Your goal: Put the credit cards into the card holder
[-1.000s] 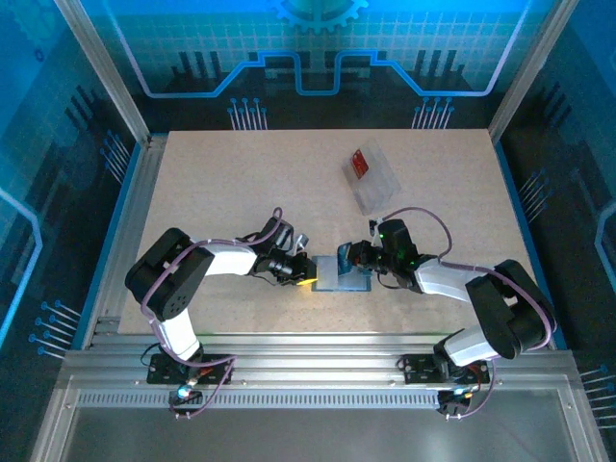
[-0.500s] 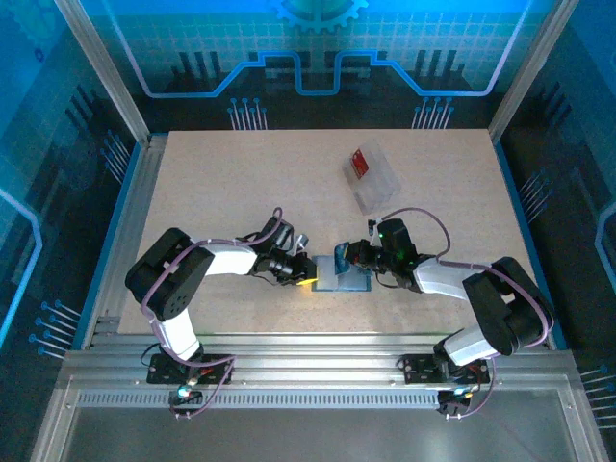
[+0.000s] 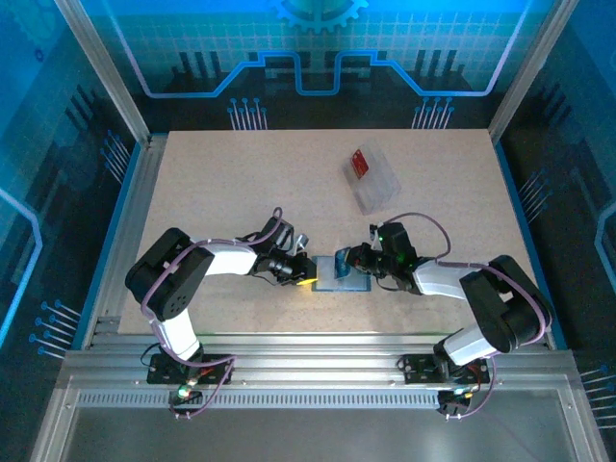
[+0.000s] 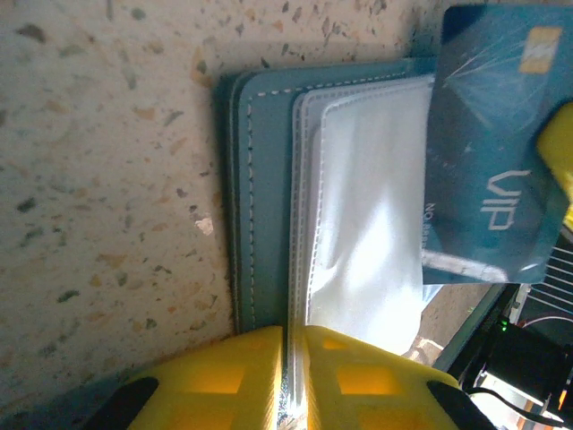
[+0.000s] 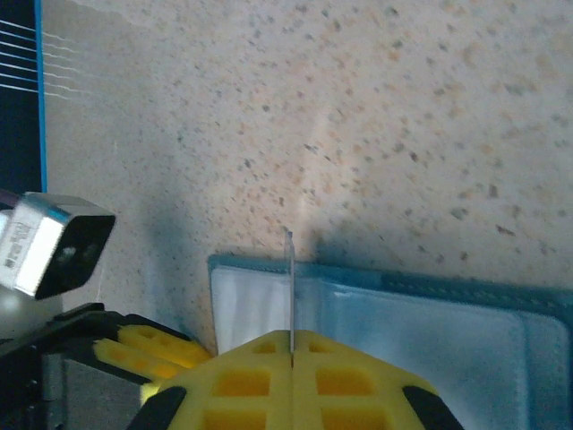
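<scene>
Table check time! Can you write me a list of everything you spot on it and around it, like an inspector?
Surface: speckled beige table.
Job's things: card holder lying open; blue card held on edge above it, not in a pocket; red card far off in the clear tray.
Clutter: nothing seen besides that tray.
Grippers: left gripper shut on the card holder's edge; right gripper shut on the blue card.
Cables: cables loop over both arms.
Surroundings: metal frame, blue-lit panels.

Cool blue light; glare on card holder (image 4: 367, 233)
</scene>
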